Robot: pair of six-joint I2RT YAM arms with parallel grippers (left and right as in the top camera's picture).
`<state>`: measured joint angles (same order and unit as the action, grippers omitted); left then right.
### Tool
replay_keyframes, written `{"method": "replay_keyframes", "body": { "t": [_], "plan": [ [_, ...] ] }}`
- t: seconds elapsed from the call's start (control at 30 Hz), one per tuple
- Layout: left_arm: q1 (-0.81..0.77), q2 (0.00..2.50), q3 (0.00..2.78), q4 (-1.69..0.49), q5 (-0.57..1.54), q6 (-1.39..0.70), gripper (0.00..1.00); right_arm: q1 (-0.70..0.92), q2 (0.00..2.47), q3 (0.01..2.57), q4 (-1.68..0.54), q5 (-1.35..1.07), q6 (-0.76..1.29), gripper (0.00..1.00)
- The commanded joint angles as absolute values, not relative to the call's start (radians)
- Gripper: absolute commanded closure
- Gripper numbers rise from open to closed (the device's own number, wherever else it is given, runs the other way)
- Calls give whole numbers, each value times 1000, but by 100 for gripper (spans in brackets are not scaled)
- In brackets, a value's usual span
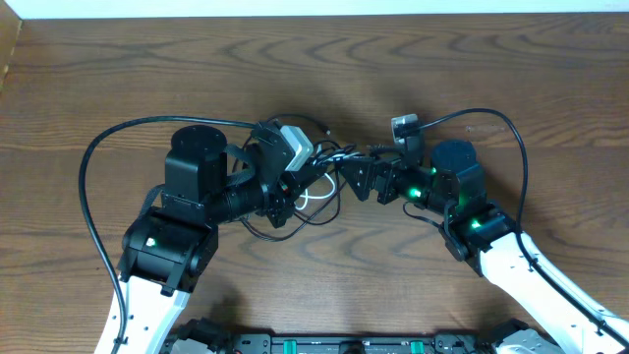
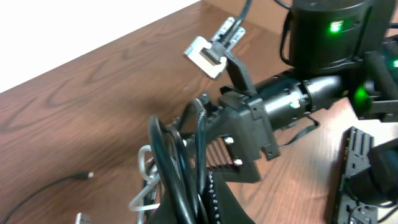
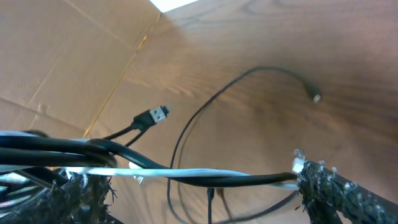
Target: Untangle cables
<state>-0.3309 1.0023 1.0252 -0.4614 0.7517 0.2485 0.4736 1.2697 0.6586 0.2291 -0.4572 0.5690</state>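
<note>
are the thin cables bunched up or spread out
Mostly bunched: thin black and white cables run together in one bundle; one black cord lies loose apart.

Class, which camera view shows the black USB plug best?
The right wrist view: the USB plug is close, its metal tip sharp. Overhead it is lost in the cable bundle; the left wrist view shows no such plug clearly.

Seen from above, the cables lie mostly in plain view between and below the left claw and right claw, with only short stretches hidden. The left wrist view cuts the bundle off at its bottom edge. The right wrist view's far plug is too small to identify.
</note>
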Motion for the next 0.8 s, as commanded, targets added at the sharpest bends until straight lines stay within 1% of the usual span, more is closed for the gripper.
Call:
{"method": "replay_keyframes", "body": {
  "t": [0.0,0.1,0.23,0.33,0.4,0.43,0.5,0.63,0.7,0.77],
  "plan": [
    [-329,999,1051,-455,854,295,92,449,1268,659,244,-356,563,6],
    [-329,998,1051,-453,857,296,92,410,1268,659,251,-329,563,7],
    [-329,998,1051,-420,857,296,92,351,1268,659,190,-319,561,12],
    [-329,998,1051,-398,857,297,92,305,1268,659,42,-297,560,19],
    [-329,998,1051,-398,857,300,92,291,1268,659,-49,-298,560,18],
    [-329,998,1051,-398,857,300,92,289,1268,659,-115,-320,566,18],
    [-328,998,1051,-398,856,300,92,289,1268,659,-171,-401,572,16],
    [-329,998,1051,-402,857,299,92,289,1268,659,-143,-608,572,12],
    [-329,998,1051,-409,880,299,92,289,1268,659,-92,-681,581,11],
    [-329,999,1051,-415,973,299,92,289,1268,659,22,-783,591,9]
  ]
}}
